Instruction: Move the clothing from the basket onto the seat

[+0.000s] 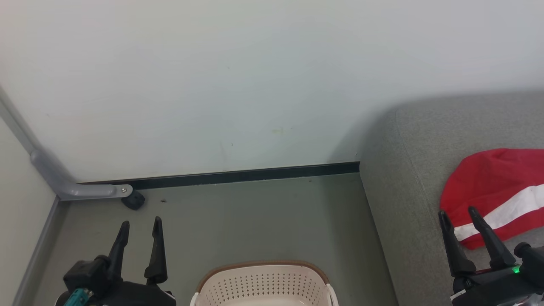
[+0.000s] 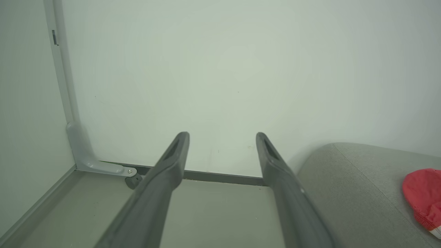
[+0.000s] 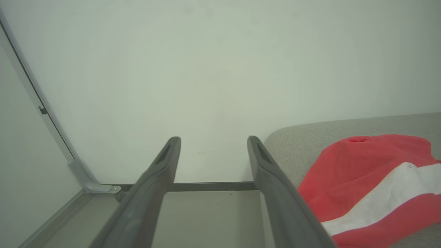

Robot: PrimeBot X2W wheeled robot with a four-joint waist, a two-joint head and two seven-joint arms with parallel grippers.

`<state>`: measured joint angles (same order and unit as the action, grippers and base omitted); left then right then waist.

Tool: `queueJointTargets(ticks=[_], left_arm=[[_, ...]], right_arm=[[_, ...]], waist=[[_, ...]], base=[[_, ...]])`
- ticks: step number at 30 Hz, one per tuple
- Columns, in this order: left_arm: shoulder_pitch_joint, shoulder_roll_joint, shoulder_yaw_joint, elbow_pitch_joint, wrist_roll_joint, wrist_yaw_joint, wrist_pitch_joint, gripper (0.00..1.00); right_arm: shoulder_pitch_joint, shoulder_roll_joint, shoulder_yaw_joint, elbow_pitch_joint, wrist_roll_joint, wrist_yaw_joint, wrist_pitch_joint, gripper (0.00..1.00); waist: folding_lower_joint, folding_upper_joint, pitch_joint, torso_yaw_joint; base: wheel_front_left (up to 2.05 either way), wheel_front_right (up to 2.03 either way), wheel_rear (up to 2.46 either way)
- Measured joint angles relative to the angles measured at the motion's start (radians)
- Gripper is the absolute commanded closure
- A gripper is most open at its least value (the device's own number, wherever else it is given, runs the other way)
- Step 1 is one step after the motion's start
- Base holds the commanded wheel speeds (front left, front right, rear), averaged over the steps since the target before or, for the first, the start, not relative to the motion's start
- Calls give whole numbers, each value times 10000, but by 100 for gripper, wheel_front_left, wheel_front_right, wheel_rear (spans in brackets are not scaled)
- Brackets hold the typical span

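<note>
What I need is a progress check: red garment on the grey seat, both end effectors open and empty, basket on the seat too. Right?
No: the head view shows the basket on the floor beside the seat. The red garment is on the seat; left end effector and right end effector are open and empty.

A plain, pale wall [image 1: 255, 63] meets a grey-green floor [image 1: 255, 221] along a dark baseboard [image 1: 238, 175]. In the left corner, a grey curved bracket [image 1: 63, 182] runs down the joint between the walls and turns along the floor, with a screw at its end and a small dark piece [image 1: 133, 199] just beside it. At right, the baseboard stops at the grey woven seat [image 1: 408, 178], which stands against the wall. The light is soft and even.
</note>
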<state>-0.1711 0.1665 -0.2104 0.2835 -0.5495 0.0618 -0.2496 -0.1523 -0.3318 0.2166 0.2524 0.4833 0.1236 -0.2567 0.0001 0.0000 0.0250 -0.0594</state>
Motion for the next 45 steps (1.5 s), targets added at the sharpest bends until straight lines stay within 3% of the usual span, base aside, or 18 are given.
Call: queueJointTargets(ticks=[15, 37, 45], left_arm=[[166, -65, -61, -54, 151, -119, 0, 0], [-710, -414, -1925, 2288, 669, -1250, 1214, 0], [-1543, -731, -2313, 2986, 669, -1429, 1684, 0]], right_arm=[[0, -10, -2, -142, 0, 0, 0, 0], [-1285, -393, 69, -525, 4, 0, 0, 0], [-2274, -523, 222, -625, 8, 0, 0, 0]], waist=[[0, 0, 172, -59], [1, 1, 1823, -269], [2, 1, 2638, -377]], base=[[0, 0, 0], [0, 0, 0], [0, 0, 0]])
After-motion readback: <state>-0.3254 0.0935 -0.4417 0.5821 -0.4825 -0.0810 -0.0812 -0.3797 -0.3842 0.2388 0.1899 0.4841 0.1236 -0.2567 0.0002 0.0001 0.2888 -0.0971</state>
